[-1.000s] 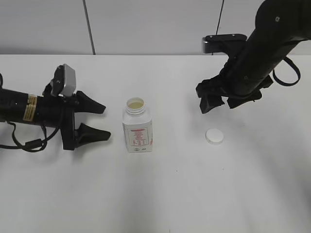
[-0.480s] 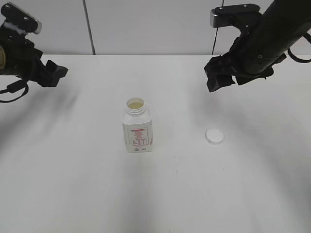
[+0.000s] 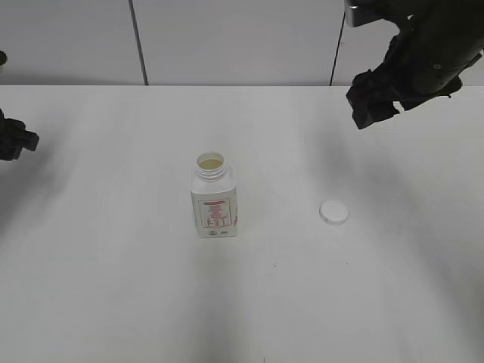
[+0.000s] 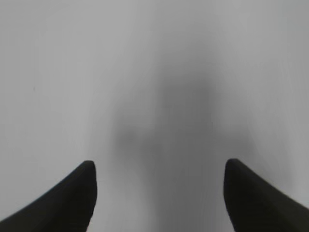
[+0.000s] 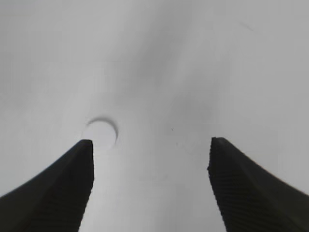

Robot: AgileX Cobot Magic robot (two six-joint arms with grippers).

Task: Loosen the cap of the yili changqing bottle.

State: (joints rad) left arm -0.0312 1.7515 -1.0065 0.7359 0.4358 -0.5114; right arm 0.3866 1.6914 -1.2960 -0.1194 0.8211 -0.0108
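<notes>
The small white bottle (image 3: 213,197) with pink-red print stands upright in the middle of the table, its neck open and capless. The white cap (image 3: 333,212) lies flat on the table to its right, apart from it; it also shows in the right wrist view (image 5: 100,134) just above the left finger. My right gripper (image 3: 370,106) is raised at the upper right, open and empty (image 5: 150,145). My left gripper (image 3: 15,140) is at the far left edge, mostly out of view; in the left wrist view it is open and empty (image 4: 159,166) over bare table.
The white table (image 3: 302,302) runs to a pale panelled wall (image 3: 227,38) at the back. Nothing else stands on the table.
Both arms have pulled away from the bottle. The left arm swung out to the far left edge. The right arm rose up and to the right. Bottle and cap have not moved.
</notes>
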